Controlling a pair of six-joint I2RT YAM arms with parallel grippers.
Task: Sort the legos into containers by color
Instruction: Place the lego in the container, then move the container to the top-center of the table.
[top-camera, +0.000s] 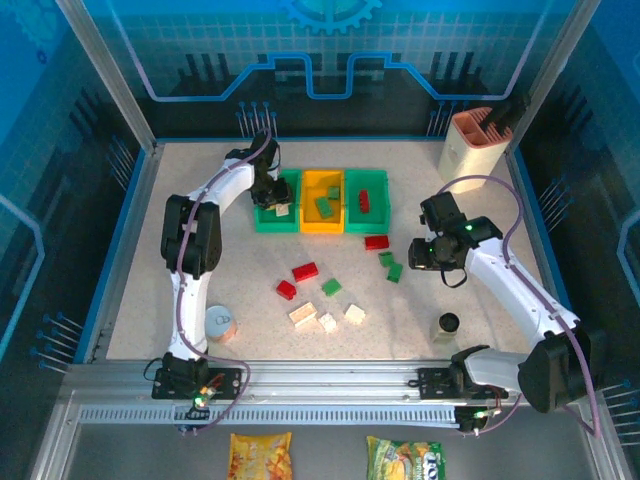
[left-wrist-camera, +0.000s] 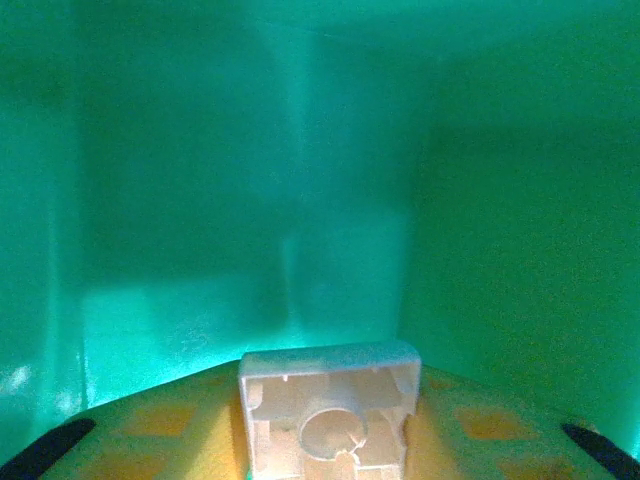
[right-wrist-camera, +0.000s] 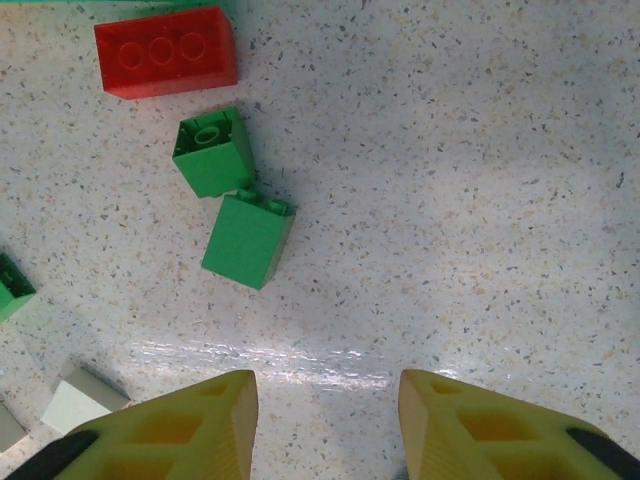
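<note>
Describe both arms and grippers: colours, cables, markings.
The left arm and right arm have white links, black joints and a purplish-grey cable looping alongside. A green light glows at the right wrist. The left gripper and right gripper have yellow-orange plastic fingers with recessed pockets and black parts at the base.

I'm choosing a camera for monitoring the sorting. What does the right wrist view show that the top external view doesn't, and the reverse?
Right wrist adds close detail: the right gripper open above the table, and three studs on the red lego. Top external adds the three containers, green legos in the yellow one, the left gripper over the left green one, and the tin can. Shared: that red lego and the two loose green legos beside it.
</note>
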